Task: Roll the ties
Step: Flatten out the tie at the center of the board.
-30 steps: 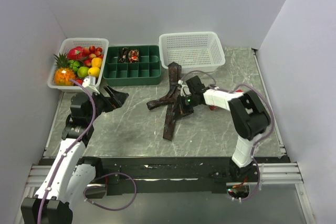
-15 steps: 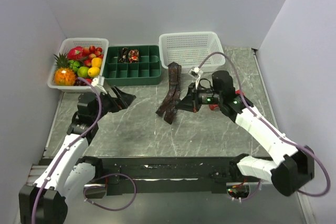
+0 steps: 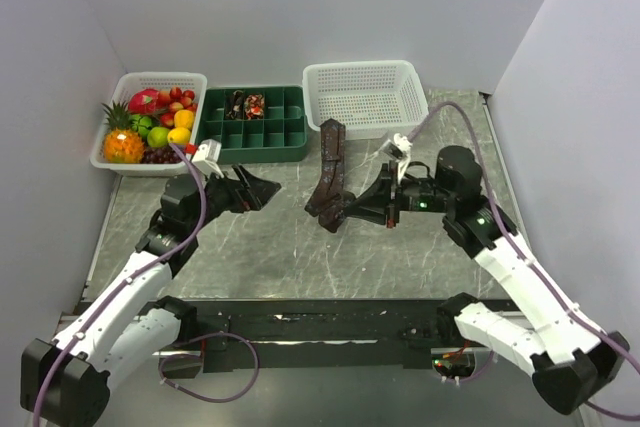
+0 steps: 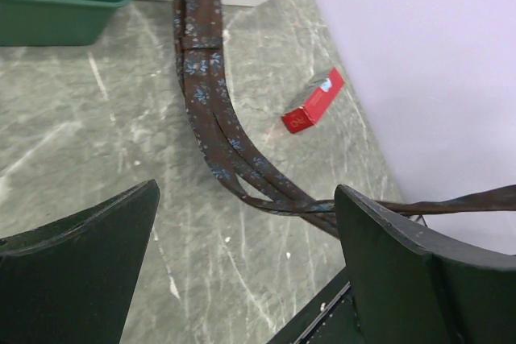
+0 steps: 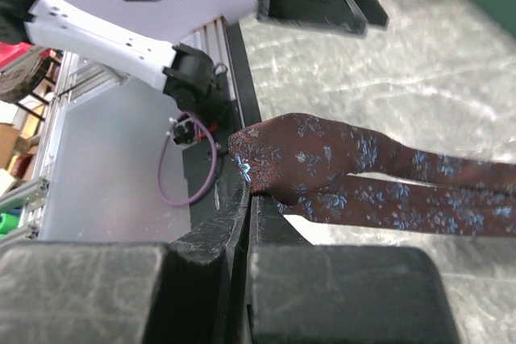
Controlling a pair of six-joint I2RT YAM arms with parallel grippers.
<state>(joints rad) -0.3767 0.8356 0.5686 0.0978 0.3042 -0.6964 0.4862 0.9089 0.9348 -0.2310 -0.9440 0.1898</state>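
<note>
- My right claw (image 3: 341, 213) is clenched on the near, folded-over end of the ties (image 3: 328, 159). The wrist view shows the patterned fabric (image 5: 355, 168) pinched right at my fingertips.
- From that pinch the fabric's long axis slopes down away from me to the surface (image 3: 250, 247). Its far end lies just beside the empty white basket (image 3: 312, 97).
- My left claw (image 3: 262, 187) is spread wide and holds nothing. It points at the held end, which lies to its right and near, so my judgement is that this arm is the one placed to help start the roll.
- The left wrist view shows the bands (image 4: 201, 86) sweeping in from the far side and passing beyond my left fingertips (image 4: 81, 255).
- Count: one bundle partly on the surface, with two or three strands side by side. I cannot tell whether it is one tie doubled over or several.
- Dark bundles (image 3: 246, 103) sit in the green tray (image 3: 250, 154), apparently two.
- There is one red bar (image 4: 314, 102) and one fruit basket (image 3: 105, 159).
</note>
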